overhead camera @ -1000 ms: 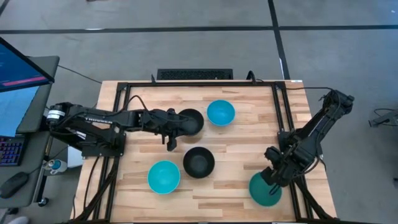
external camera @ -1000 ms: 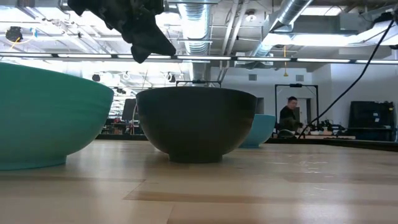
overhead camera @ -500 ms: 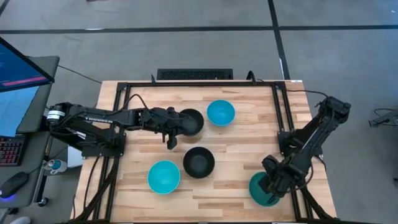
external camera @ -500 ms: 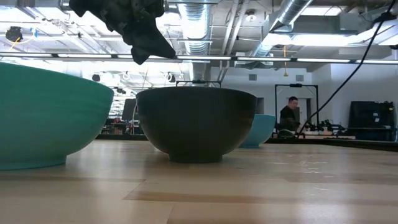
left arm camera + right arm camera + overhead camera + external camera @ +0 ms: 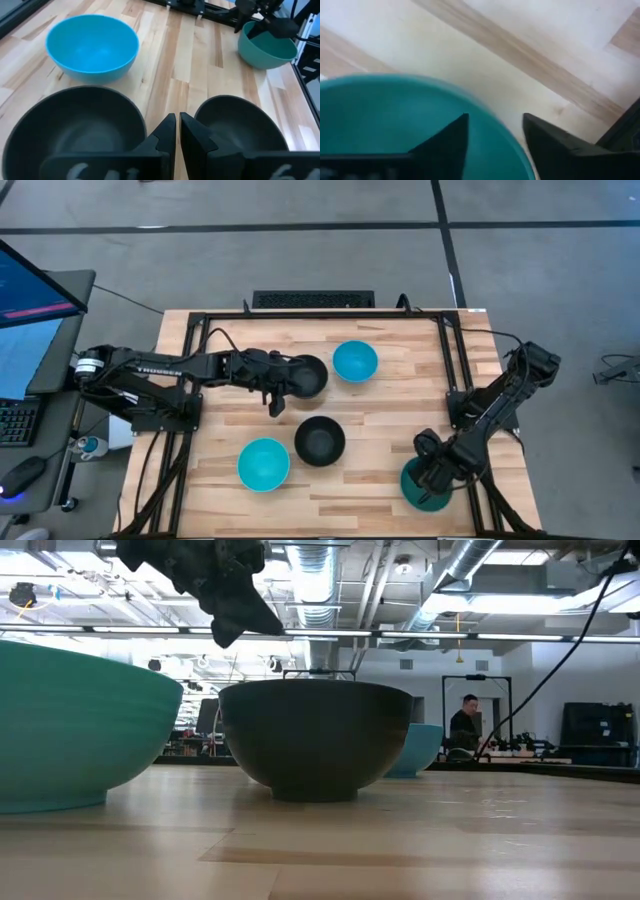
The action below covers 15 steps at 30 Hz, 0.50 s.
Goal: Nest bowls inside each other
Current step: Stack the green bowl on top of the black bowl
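In the high view two black bowls (image 5: 307,377) (image 5: 320,440), two cyan bowls (image 5: 355,361) (image 5: 263,463) and a teal bowl (image 5: 425,485) stand apart on their bases on the wooden table. My left gripper (image 5: 277,407) is shut and hangs above the table between the two black bowls (image 5: 75,125) (image 5: 235,125); it also shows high in the low view (image 5: 235,615). My right gripper (image 5: 428,478) is open over the teal bowl's rim (image 5: 485,112). One finger (image 5: 440,145) stands above the bowl's inside and the other (image 5: 555,145) outside it.
A black metal frame (image 5: 300,315) runs along the table's far edge and down both sides (image 5: 455,370). Bare wood lies between the bowls (image 5: 390,430). A monitor (image 5: 35,290) and a keyboard stand left of the table. A person (image 5: 465,725) sits far off in the room.
My right gripper has moved toward the table's near edge and down onto the teal bowl, closing partway. The bowls have stayed where they were.
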### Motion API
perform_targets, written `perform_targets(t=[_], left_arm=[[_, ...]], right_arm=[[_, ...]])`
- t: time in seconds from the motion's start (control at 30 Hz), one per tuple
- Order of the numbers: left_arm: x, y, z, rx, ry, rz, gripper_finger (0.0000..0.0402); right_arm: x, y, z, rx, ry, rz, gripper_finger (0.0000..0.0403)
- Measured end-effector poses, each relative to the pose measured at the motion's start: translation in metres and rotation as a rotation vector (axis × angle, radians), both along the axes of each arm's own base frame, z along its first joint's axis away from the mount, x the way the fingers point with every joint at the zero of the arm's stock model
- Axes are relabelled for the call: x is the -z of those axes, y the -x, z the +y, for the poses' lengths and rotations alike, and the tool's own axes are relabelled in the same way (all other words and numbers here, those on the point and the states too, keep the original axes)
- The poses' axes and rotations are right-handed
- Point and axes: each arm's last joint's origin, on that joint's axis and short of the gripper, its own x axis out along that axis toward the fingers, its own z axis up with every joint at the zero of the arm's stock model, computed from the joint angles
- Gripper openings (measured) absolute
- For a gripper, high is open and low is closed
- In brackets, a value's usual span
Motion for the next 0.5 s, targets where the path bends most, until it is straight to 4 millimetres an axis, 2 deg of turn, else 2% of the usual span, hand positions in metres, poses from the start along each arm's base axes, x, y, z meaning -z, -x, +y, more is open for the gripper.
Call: perform_targets(t=[0.17,0.27,0.37,0.5], left_arm=[[0.000,0.000,0.000,-0.001,0.002,0.000,0.0014],[0.000,0.000,0.000,0.022,0.018,-0.001,0.0014],[0.000,0.000,-0.001,0.033,0.031,-0.002,0.0014],[0.000,0.000,-0.001,0.042,0.039,-0.003,0.0014]], right_arm=[[0.000,-0.001,-0.002,0.008,0.007,0.006,0.0069],[-0.003,0.000,-0.002,0.012,0.014,0.003,0.0023],[-0.003,0.002,-0.006,0.029,0.052,0.033,0.0014],[-0.003,0.003,-0.014,0.113,0.094,0.093,0.0037]])
